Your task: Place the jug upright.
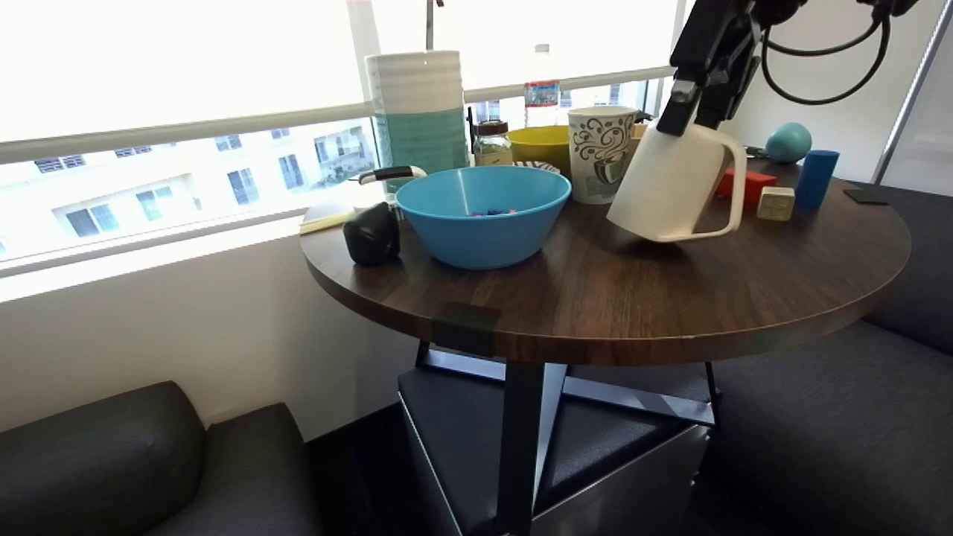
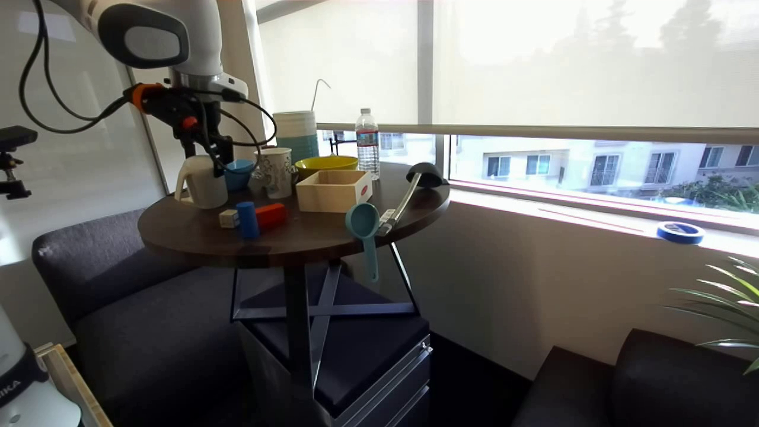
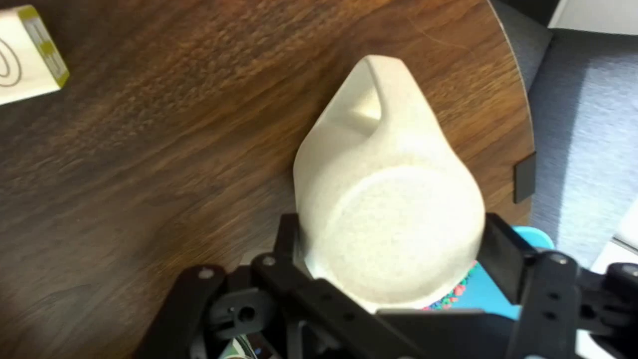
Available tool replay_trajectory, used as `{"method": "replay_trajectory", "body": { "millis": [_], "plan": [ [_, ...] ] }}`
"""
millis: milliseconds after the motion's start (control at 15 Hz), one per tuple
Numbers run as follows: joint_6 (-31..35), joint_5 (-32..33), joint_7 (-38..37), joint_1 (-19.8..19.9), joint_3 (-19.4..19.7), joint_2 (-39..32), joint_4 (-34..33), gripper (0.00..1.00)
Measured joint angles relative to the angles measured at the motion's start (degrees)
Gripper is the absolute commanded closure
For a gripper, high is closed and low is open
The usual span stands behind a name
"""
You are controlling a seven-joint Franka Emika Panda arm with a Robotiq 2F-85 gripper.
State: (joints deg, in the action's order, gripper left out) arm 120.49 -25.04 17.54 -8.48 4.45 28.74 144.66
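The cream-white jug (image 1: 670,179) is upside down and tilted over the table, its mouth toward the tabletop. In an exterior view, its handle (image 1: 737,186) is on the right side, and a shadow lies under the rim. Whether the rim's lowest edge touches the wood I cannot tell. My gripper (image 3: 390,234) is shut on the jug near its base, one finger pressed against each side. The wrist view looks onto the jug's round flat bottom (image 3: 398,229), with the handle pointing away from the gripper. The inside of the jug is hidden.
A wide blue bowl (image 1: 484,219) and a tall patterned cup (image 1: 599,160) stand close to the jug. On its handle side are a small cube (image 1: 776,203), a blue cylinder (image 1: 817,179) and a red block (image 2: 270,216). A wooden box (image 2: 326,196) sits farther along.
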Motion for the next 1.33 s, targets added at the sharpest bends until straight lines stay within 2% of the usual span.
{"method": "replay_trajectory", "body": {
  "millis": [267, 533, 933, 1333],
  "plan": [
    [3.1, -9.72, 10.04, -0.63, 4.58, 2.44, 4.88, 0.37],
    [4.9, -16.83, 16.89, -0.6, 6.99, 3.85, 7.91, 0.37],
    [7.17, -24.04, 20.99, 0.38, 7.3, 4.41, 9.95, 0.37],
    [9.81, -30.34, 21.32, 1.23, 6.81, 4.41, 10.57, 0.37]
  ]
}}
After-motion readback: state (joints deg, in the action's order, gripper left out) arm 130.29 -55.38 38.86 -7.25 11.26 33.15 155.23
